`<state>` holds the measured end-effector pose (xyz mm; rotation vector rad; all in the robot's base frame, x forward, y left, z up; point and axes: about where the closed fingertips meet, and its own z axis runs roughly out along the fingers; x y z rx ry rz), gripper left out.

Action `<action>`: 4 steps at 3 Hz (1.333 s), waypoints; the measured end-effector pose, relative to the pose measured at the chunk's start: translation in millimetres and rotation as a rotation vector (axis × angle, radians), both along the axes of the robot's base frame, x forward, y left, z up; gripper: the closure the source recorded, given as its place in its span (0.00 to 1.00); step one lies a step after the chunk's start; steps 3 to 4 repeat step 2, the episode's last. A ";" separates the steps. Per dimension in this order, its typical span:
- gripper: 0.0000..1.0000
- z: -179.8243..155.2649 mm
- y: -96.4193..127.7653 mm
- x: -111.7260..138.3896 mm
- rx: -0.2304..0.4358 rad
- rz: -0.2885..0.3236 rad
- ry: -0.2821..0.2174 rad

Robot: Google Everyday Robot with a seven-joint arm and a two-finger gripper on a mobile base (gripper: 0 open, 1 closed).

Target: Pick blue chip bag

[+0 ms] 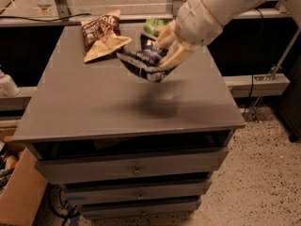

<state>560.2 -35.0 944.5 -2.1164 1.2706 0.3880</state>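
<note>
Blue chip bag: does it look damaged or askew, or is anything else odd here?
The blue chip bag hangs crumpled and tilted in the pincer, above the cabinet top, its shadow beneath. That comes from the grasp; nothing looks spilled or torn.

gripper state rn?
Gripper: shut on the blue chip bag, holding it above the tabletop.

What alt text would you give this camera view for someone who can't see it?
A robot's gripper holds a crumpled blue chip bag between its fingers just above a grey drawer table, the bag's shadow on the top below. Behind lie a brown chip bag and, half hidden by the gripper, a green bag.
</note>
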 end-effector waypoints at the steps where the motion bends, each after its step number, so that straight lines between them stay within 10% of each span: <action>1: 1.00 34.7 -2.2 8.9 0.042 -0.022 -0.061; 4: 1.00 34.3 -2.1 9.0 0.041 -0.021 -0.062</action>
